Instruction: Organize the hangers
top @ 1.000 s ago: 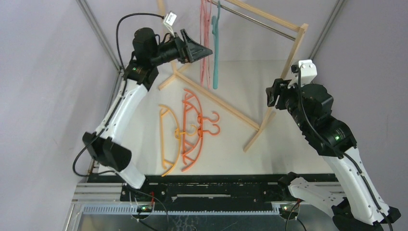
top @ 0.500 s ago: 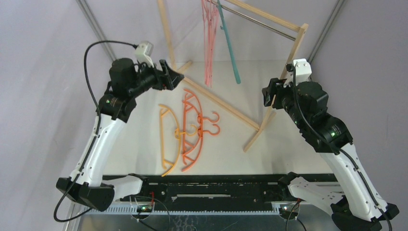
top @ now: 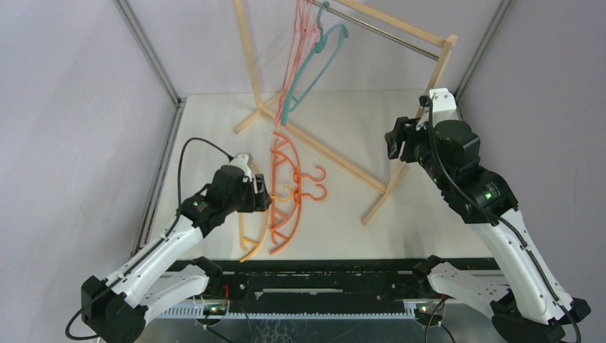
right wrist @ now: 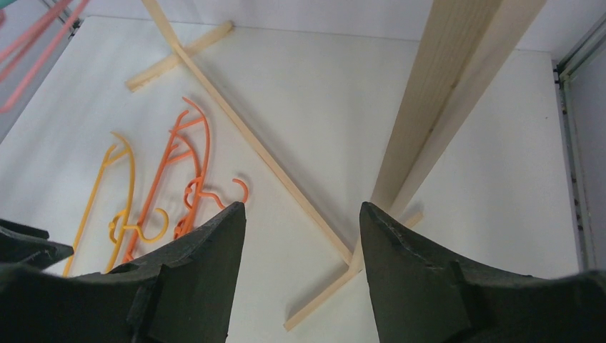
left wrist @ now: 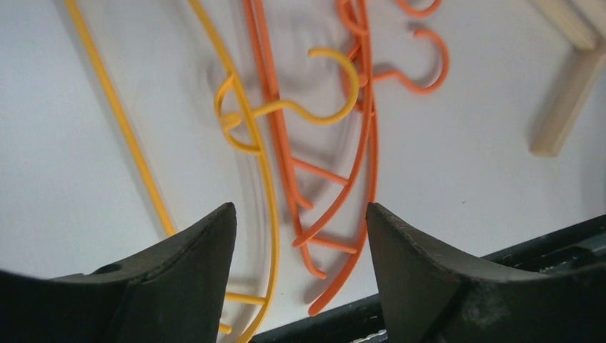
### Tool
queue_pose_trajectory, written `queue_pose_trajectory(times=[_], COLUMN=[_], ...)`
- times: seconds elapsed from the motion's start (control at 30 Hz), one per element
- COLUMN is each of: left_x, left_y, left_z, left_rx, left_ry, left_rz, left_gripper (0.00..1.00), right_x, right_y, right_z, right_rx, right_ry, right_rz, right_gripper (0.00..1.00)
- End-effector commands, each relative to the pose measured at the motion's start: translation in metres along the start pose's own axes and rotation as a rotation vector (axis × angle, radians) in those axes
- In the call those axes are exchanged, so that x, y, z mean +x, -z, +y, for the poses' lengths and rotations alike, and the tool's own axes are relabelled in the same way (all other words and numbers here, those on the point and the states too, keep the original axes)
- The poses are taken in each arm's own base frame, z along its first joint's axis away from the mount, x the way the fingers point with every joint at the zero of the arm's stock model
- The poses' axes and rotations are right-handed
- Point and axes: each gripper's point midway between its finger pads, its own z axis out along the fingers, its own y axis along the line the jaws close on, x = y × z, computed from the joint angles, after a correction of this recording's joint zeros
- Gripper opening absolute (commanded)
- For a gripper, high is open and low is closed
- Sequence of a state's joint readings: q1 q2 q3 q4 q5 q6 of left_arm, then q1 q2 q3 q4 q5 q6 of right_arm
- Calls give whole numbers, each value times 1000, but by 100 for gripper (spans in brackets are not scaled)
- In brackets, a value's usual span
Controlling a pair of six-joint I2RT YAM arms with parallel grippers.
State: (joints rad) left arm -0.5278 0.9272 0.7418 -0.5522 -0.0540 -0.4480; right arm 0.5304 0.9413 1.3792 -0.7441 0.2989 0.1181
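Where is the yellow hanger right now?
In the top view the yellow hanger lies flat on the table left of the orange hangers, directly under the open left gripper.

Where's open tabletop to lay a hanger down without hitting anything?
Bare patches: right of the rack's diagonal floor bar, toward the right upright; and left of the yellow hanger by the table's left edge. Crowded: the middle, where the orange hangers overlap the yellow one under the left gripper.
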Motion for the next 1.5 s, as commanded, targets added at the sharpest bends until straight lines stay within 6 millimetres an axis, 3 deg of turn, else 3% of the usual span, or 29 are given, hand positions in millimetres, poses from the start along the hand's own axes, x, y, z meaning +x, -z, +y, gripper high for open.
queue_pose_trajectory(times=[0.0,0.17,0.43,0.53,0.73,1.0,1.2,1.37,1.47], left_x=[17,47,66,75,90,98,106,120,123], left_y=[-6,-27,-54,-60,-66,-66,-70,-77,-79], left_z=[7,13,13,16,25,31,30,32,33], left_rx=[-50,-84,-98,-108,-130,-132,-113,-110,-108], left_ry=[78,58,57,47,42,36,29,25,21], left_rz=[-41,-9,18,39,59,64,76,113,125], left_gripper=[70,66,63,62,60,57,38,31,3], right_x=[-2,3,7,7,10,11,12,10,10], right_y=[-4,-6,-4,-3,-4,-6,-5,-4,-3], right_z=[5,9,8,7,7,8,9,10,9], right_rx=[-20,-38,-36,-32,-33,-30,-35,-41,-41], right_ry=[-24,-30,-27,-27,-34,-51,-59,-62,-59], right_rz=[-10,7,21,18,25,27,31,24,25], right_gripper=[68,68,70,76,81,99,100,100,100])
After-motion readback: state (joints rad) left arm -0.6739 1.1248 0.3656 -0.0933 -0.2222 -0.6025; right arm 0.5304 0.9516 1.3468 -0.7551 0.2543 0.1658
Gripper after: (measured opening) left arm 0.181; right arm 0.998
